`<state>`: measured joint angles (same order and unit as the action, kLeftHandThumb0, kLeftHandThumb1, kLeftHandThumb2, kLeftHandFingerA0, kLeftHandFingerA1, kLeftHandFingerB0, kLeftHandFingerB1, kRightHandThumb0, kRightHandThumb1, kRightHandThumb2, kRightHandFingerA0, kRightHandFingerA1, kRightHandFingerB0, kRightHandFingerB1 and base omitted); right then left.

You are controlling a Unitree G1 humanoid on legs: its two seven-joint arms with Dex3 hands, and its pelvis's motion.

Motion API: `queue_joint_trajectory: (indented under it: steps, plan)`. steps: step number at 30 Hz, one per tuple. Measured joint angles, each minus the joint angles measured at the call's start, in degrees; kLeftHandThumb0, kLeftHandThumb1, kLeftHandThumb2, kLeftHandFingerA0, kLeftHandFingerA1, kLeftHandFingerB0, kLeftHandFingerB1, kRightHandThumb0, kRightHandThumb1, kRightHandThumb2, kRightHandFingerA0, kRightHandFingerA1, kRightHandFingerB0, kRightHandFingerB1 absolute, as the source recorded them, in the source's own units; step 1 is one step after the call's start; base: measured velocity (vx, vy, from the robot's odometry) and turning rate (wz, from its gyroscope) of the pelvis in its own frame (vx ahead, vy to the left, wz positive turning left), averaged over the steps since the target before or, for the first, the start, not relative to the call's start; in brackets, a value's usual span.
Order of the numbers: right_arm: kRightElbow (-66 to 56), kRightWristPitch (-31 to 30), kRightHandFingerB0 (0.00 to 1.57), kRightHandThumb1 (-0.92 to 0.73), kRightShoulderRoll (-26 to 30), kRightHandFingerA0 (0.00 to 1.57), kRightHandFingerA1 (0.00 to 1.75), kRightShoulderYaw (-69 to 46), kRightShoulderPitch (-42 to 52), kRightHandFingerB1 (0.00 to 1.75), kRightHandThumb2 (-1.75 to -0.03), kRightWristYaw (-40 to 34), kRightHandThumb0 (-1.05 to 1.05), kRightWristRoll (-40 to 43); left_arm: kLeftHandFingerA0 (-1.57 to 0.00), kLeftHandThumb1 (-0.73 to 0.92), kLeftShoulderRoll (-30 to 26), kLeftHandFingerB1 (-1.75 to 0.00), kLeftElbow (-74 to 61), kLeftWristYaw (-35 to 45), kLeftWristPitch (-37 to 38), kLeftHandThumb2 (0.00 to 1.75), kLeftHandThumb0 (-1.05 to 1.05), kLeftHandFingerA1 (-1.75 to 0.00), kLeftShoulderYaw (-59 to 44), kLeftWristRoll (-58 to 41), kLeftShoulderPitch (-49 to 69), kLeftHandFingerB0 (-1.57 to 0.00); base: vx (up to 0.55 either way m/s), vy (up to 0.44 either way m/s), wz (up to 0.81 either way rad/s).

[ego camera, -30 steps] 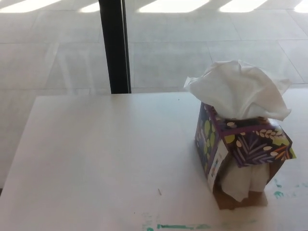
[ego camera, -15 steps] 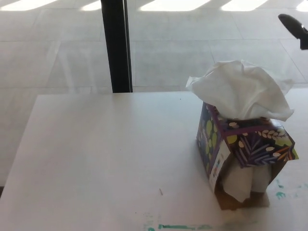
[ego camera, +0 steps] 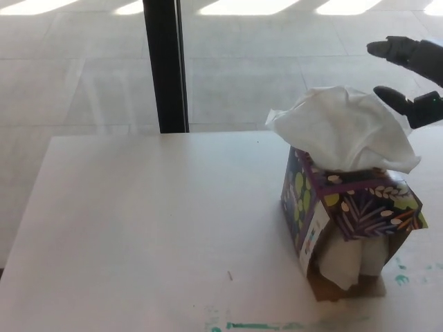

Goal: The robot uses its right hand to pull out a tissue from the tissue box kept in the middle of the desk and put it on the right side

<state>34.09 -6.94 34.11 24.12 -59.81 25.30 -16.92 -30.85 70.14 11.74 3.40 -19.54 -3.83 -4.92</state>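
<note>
Fingers of right hand spread above tissue.

Upright purple floral tissue box, white tissue billowing from top.

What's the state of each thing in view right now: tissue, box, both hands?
tissue: sticking up out of the box top, crumpled, not held.
tissue box: upright on the desk, front side torn open, tissues showing through.
right hand: open, fingers apart, above and right of the tissue, not touching it.
left hand: not in view.
</note>
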Motion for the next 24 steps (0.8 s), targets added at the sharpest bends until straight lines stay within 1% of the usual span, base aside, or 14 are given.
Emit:
queue_joint_trajectory:
  steps: [1,3,4,8,9,10,15,16,18,19,20,21,23,24]
  plan:
    - [-0.1,0.3,0.09,-0.79,0.0,0.01,0.2,0.0,0.0,0.16,-1.18,0.5,-1.02,-0.2,-0.71,0.92,-0.1,-0.46,0.0,0.0,0.0,0.71,-0.83,-0.59,0.0,0.0,0.0,-0.43,0.0,0.0,0.0]
    - [-1.8,0.5,0.08,-0.78,0.1,0.02,0.21,-0.2,0.7,0.17,-1.17,1.6,-1.0,-0.5,-0.7,0.92,-0.2,-0.47,0.0,0.0,0.0,0.71,-0.83,-0.59,0.0,0.0,0.0,-0.43,0.0,0.0,0.0]
    - [-2.5,0.5,0.09,-0.71,0.1,0.04,0.29,-0.2,1.0,0.24,-1.13,2.0,-0.87,-0.6,-0.69,0.92,-0.2,-0.46,0.0,0.0,0.0,0.71,-0.83,-0.58,0.0,0.0,0.0,-0.42,0.0,0.0,0.0]
    - [-7.2,0.7,0.11,-0.73,0.1,0.0,0.31,-0.3,3.2,0.21,-1.16,4.5,-0.9,-1.1,-0.68,0.92,-0.7,-0.46,0.0,0.1,0.0,0.75,-0.84,-0.59,0.2,0.0,0.0,-0.42,0.0,0.0,0.0]
    - [-7.8,0.7,0.06,-0.92,0.1,0.06,0.35,-0.3,3.6,0.26,-0.69,5.0,-0.9,-1.3,-0.69,0.92,-0.7,-0.47,0.0,0.1,0.0,0.74,-0.82,-0.59,0.3,0.0,0.0,-0.43,0.0,0.0,0.0]
    - [-8.0,0.7,0.1,-0.71,0.1,0.02,0.34,-0.4,3.9,0.21,-1.13,5.3,-0.88,-1.4,-0.7,0.92,-0.8,-0.47,0.0,0.1,0.0,0.74,-0.81,-0.59,0.3,0.0,0.0,-0.44,0.0,0.0,0.0]
    - [-8.9,-0.1,0.06,-0.67,0.1,0.03,0.34,-0.3,4.9,0.21,-1.08,7.4,-0.89,-2.6,-0.71,0.92,-0.8,-0.49,0.0,0.1,0.0,0.72,-0.83,-0.61,0.3,0.0,0.1,-0.46,0.0,0.0,0.0]
    - [-9.0,-0.4,0.06,-0.63,0.1,0.07,0.42,-0.2,5.1,0.24,-1.02,7.7,-0.84,-2.9,-0.71,0.92,-0.8,-0.48,0.0,0.1,0.0,0.72,-0.82,-0.6,0.3,0.0,0.1,-0.46,0.0,0.0,0.0]
    - [-9.1,-1.1,0.05,-0.6,0.1,0.05,0.42,0.3,5.2,0.25,-0.99,8.3,-0.81,-3.8,-0.7,0.92,-0.8,-0.48,0.0,0.1,0.1,0.73,-0.82,-0.61,0.4,0.0,0.2,-0.45,0.0,0.0,0.0]
    - [-9.0,-1.4,0.11,-0.58,0.1,0.0,0.44,0.6,5.3,0.27,-0.98,8.6,-0.82,-4.3,-0.7,0.92,-0.8,-0.48,0.0,0.2,0.2,0.72,-0.82,-0.61,0.4,0.0,0.2,-0.45,0.0,0.0,0.0]
    - [-9.0,-1.8,0.1,-0.68,0.1,0.08,0.37,0.9,5.3,0.23,-0.64,8.8,-0.77,-4.8,-0.7,0.92,-0.8,-0.48,-0.1,0.2,0.3,0.72,-0.82,-0.61,0.4,0.0,0.3,-0.46,0.0,0.0,0.0]
    - [-9.0,-1.8,0.08,-0.53,0.1,0.01,0.47,1.0,5.3,0.32,-0.93,8.9,-0.73,-4.9,-0.71,0.92,-0.8,-0.48,-0.1,0.3,0.3,0.71,-0.84,-0.6,0.4,0.0,0.3,-0.46,0.0,0.0,0.0]
    - [-8.4,-2.9,0.02,-0.53,-0.1,0.07,0.5,1.9,5.5,0.32,-0.91,9.2,-0.75,-6.3,-0.7,0.92,-0.8,-0.47,-0.1,0.4,0.5,0.72,-0.83,-0.6,0.5,0.0,0.3,-0.45,0.0,0.0,0.0]
    - [-8.0,-3.1,0.04,-0.55,-0.2,0.24,0.64,2.1,5.5,0.35,-0.9,9.2,-0.69,-6.6,-0.7,0.92,-0.8,-0.47,-0.1,0.4,0.5,0.72,-0.82,-0.59,0.4,-0.1,0.3,-0.45,0.0,0.0,0.0]
